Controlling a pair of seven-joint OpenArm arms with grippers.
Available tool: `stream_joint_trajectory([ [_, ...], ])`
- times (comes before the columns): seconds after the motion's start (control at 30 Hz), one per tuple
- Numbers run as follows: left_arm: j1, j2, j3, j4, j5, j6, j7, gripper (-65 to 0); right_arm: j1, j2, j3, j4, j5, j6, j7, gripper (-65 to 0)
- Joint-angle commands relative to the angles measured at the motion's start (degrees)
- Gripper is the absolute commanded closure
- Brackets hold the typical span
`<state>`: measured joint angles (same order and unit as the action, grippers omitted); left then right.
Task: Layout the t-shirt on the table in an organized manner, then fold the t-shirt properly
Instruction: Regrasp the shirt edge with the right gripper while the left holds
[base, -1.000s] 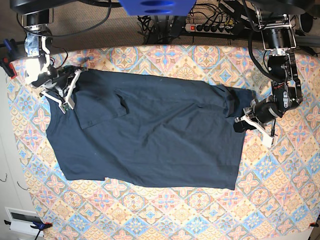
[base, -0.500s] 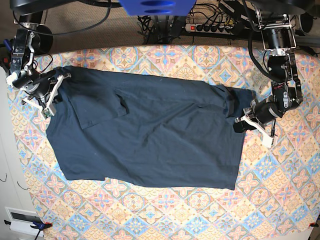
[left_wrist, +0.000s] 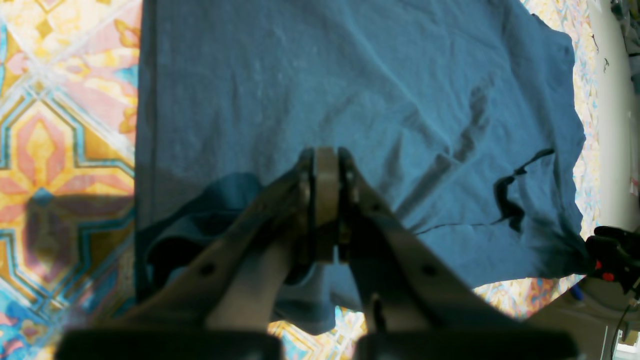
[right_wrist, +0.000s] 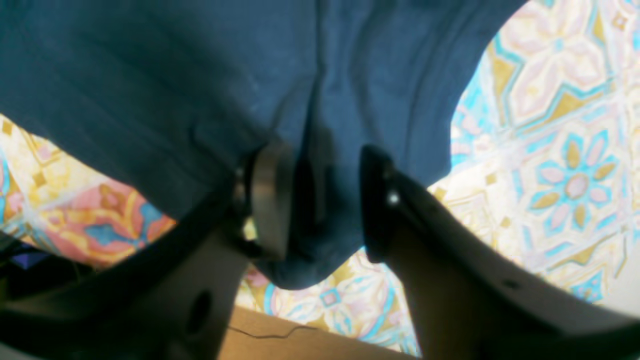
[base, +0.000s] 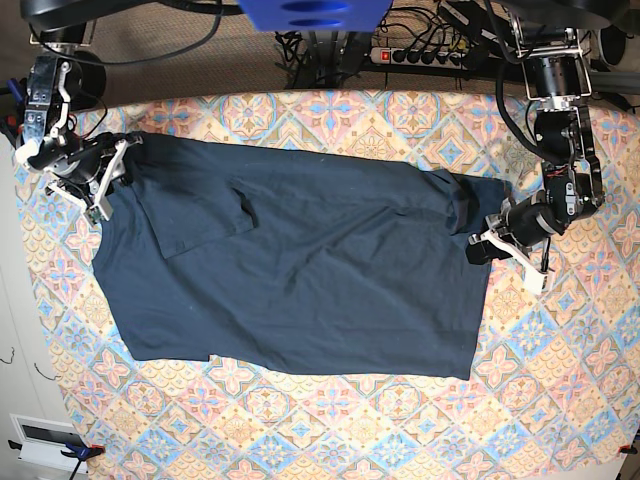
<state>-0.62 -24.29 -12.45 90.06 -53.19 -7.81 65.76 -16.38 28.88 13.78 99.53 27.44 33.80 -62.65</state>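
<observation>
Right hand (right_wrist: 320, 200) now parted, t-shirt (base: 300, 270) corner released

Robot lab: power strip (base: 425, 55) and cables (base: 300, 45) behind patterned table (base: 330, 410).

Table (base: 330, 440) under its tile-pattern cloth; shirt (base: 300, 270) lies spread flat across the middle; cloth showing on every side.

Right hand (right_wrist: 320, 200), jaws parted, astride t-shirt (right_wrist: 200, 75) edge over table (right_wrist: 550, 150).
</observation>
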Motion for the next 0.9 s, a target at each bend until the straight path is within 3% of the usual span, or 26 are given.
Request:
stream_joint_trajectory([
  [0.0, -0.8, -0.8, -0.2, 0.9, -0.9, -0.4, -0.9, 0.0, 0.4, 1.2, 0.5, 1.0, 0.6, -0.1, 0.7, -25.5],
  [0.17, -0.8, -0.8, -0.2, 0.9, -0.9, -0.4, -0.9, 0.0, 0.4, 1.2, 0.2, 1.0, 0.6, -0.1, 0.7, -29.5],
  [0.7, -0.8, -0.7, -0.2, 0.9, -0.9, -0.4, -0.9, 0.0, 0.9, 1.2, -5.3, -3.3, 0.6, -0.1, 1.2, -29.0],
  [0.8, -0.7, -0.7, -0.2, 0.9, -0.9, -0.4, -0.9, 0.0, 0.9, 1.2, -5.2, -5.1, 0.6, -0.1, 1.2, -25.4],
  [0.87, -0.7, -0.7, -0.2, 0.9, -0.9, -0.4, -0.9, 0.0, 0.9, 1.2, -5.1, -5.2, 0.7, -0.1, 1.2, -16.9],
])
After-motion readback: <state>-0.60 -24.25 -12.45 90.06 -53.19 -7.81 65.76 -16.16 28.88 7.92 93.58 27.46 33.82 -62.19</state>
